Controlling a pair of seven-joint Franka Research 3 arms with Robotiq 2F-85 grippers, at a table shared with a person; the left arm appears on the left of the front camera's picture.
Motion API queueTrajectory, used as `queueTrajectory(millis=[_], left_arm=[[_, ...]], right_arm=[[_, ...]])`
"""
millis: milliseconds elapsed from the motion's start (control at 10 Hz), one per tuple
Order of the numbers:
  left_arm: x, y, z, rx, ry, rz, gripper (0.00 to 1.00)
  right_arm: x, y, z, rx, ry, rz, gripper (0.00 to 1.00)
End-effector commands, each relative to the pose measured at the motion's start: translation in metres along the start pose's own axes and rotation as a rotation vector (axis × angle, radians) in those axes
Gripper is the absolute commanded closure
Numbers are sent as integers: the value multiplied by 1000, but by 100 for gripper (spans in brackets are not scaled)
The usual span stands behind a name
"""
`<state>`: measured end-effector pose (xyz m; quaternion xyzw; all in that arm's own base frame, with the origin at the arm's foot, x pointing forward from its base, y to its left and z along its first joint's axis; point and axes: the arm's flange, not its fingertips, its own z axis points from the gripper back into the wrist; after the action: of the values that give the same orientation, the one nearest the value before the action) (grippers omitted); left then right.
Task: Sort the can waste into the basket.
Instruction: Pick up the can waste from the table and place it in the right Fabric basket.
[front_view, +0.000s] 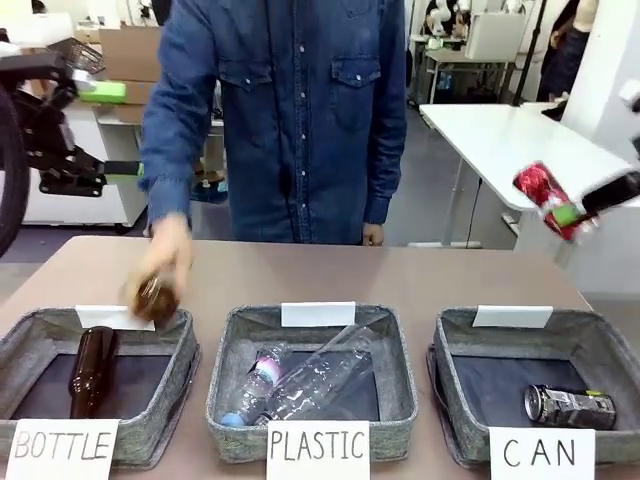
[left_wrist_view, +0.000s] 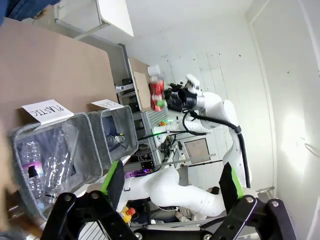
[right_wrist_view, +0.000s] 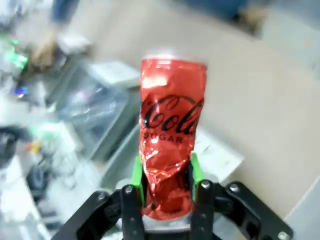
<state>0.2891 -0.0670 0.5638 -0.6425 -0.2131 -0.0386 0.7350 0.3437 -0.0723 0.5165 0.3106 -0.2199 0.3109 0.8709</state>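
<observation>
The dented red can (front_view: 543, 193) hangs high at the right, well above the table, with my right gripper (front_view: 568, 214) shut on its lower part. In the right wrist view the red can (right_wrist_view: 170, 135) stands upright between the green pads (right_wrist_view: 137, 176) of the right gripper (right_wrist_view: 166, 172). The black-and-silver can (front_view: 569, 405) lies on its side in the grey basket signed CAN (front_view: 600, 335). My left gripper (left_wrist_view: 170, 182) is open and holds nothing, raised at the far left (front_view: 108, 130). From there the red can (left_wrist_view: 157, 90) and the CAN basket (left_wrist_view: 120, 122) show farther off.
A person in a denim shirt stands across the table; one hand (front_view: 168, 250) holds a brown bottle (front_view: 155, 296) over the BOTTLE basket (front_view: 20, 335), where another brown bottle (front_view: 90, 372) lies. The PLASTIC basket (front_view: 228, 345) holds clear bottles (front_view: 300, 385).
</observation>
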Motion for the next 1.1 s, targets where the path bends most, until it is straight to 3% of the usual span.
queueTrajectory(millis=[0,200,300,1000], left_arm=[[0,-1,0,-16,-1,6,0],[0,-1,0,-16,-1,6,0],[0,-1,0,-16,-1,6,0],[0,-1,0,-16,-1,6,0]], right_arm=[[-34,31,-11,188,386,436,100],[-59,56,-23,294,629,680,100],[-61,58,-24,302,630,711,100],[-49,41,-27,226,628,572,100]])
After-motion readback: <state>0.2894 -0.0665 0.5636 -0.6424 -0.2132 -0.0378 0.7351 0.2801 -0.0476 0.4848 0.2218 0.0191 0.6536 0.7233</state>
